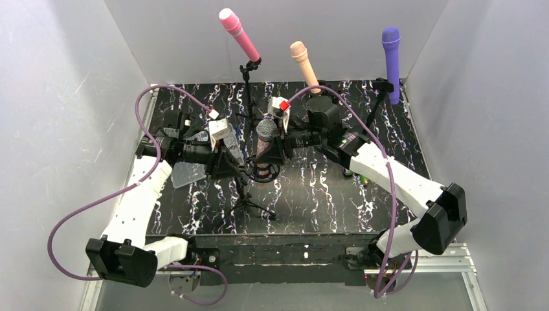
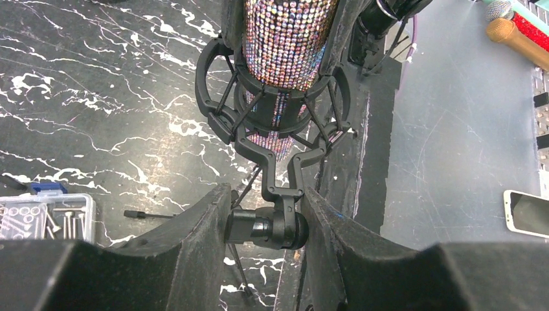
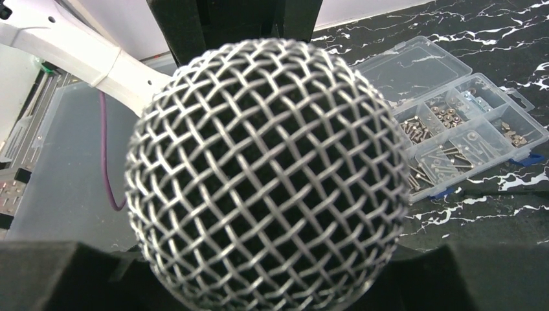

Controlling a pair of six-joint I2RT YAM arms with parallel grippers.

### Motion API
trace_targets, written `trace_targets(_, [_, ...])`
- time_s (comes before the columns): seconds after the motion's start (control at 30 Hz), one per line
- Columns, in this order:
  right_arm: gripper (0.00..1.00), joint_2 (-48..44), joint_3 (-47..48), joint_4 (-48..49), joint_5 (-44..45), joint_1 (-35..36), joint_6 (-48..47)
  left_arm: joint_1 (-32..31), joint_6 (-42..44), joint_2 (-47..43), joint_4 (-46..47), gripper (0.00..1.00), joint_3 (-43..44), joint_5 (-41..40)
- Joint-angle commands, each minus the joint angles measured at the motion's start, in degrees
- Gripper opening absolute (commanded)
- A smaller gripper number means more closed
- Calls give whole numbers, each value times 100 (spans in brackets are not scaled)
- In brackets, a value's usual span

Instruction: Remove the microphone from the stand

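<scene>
At mid-table the left hand (image 2: 267,223) clamps the stand (image 2: 280,173); the right hand (image 1: 277,144), largely hidden, grips the microphone (image 3: 268,175).

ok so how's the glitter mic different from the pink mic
The glitter mic has a sparkly body and silver mesh head; the pink mic is plain pink. The glitter mic is mid-table; the pink mic is at the back, leaning left. The right hand grips the glitter mic; nothing touches the pink mic. Both sit on black stands.
</scene>
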Motion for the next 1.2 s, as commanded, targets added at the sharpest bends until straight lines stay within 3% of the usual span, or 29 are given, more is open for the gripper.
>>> trace_targets(0.0, [1, -285, 720, -6, 134, -53, -61, -70, 203, 19, -642, 0, -111, -379])
trace_targets(0.7, [1, -206, 1770, -924, 436, -54, -414, -389, 585, 152, -899, 0, -78, -1048])
trace_targets(1.17, [1, -139, 1416, -827, 742, 53, -590, -450, 414, 188, -813, 0, 22, -1194])
